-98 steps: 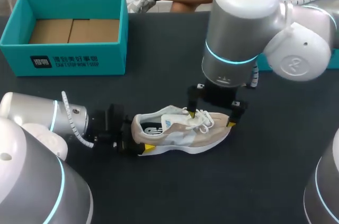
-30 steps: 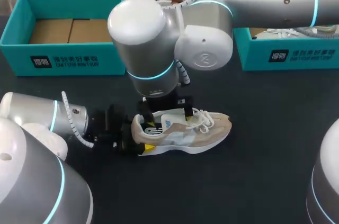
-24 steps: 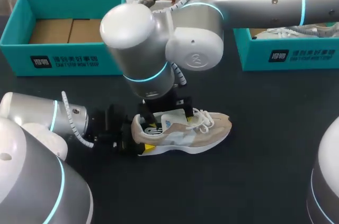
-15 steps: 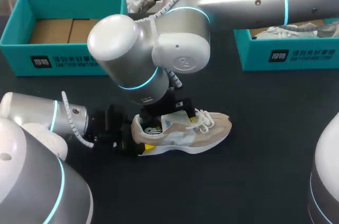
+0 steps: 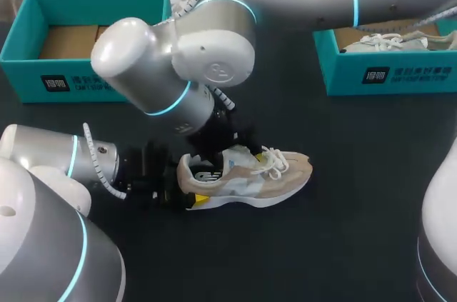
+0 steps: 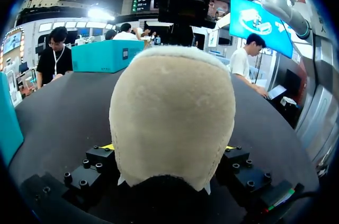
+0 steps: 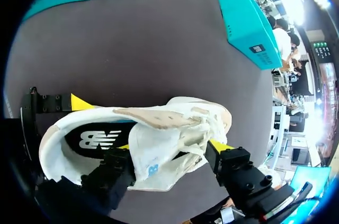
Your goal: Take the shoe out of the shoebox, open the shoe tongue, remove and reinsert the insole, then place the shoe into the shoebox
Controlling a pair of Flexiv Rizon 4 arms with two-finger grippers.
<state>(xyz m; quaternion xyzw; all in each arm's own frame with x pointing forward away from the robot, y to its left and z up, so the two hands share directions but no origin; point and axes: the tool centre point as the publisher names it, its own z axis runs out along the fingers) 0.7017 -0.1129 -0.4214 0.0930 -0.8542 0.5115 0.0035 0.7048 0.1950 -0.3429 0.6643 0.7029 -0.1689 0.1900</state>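
A beige and white shoe (image 5: pixel 250 177) lies on its sole on the dark table, toe pointing right. My left gripper (image 5: pixel 184 184) comes in low from the left, and both its fingers press the heel (image 6: pixel 172 118) from two sides. My right arm reaches across from the right. Its gripper (image 5: pixel 227 146) hangs over the shoe's mouth, largely hidden by the wrist. In the right wrist view the right gripper (image 7: pixel 170 147) is open and straddles the white tongue (image 7: pixel 164 155). One finger stands in the mouth above the black insole (image 7: pixel 98 139), the other over the laces.
An empty teal shoebox (image 5: pixel 86 77) with a cardboard floor stands at the back left. A second teal box (image 5: pixel 385 73) at the back right holds another shoe (image 5: pixel 385 41). My right arm's big elbow spans the space between the boxes.
My right arm's wrist has swung left and tilted over the shoe's mouth, uncovering the right box. The shoe and my left arm have stayed put.
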